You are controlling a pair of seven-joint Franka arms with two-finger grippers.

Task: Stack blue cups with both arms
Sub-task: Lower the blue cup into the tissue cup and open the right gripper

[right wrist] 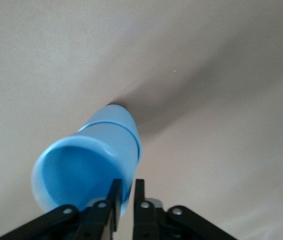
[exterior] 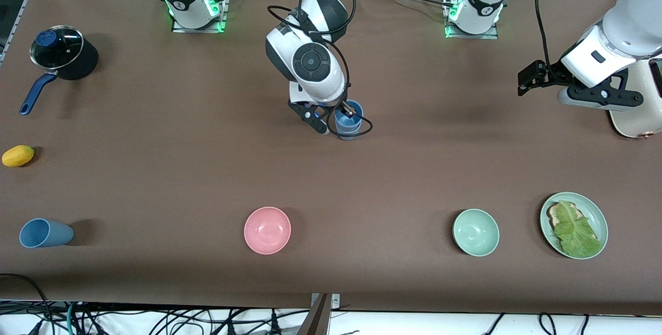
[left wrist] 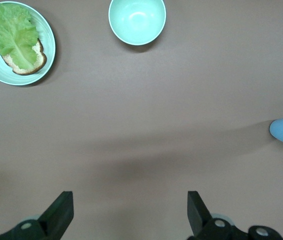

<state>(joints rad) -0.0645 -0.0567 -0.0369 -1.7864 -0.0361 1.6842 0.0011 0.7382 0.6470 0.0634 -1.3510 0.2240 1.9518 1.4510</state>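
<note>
With the right gripper (exterior: pixel 337 118) at the rim of the upright bright blue cup (exterior: pixel 348 122) mid-table (we cannot tell if it grips), pulling away may tip it, while the dull blue cup (exterior: pixel 44 233) lies apart and the left gripper (exterior: pixel 528 82) waits wide open.

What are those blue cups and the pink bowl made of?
The stacked blue cups look like smooth matte plastic: even colour, thin rim, soft sheen. The pink bowl looks like glossier plastic or melamine, with an even, soft pink inside; ceramic can't be ruled out.
</note>
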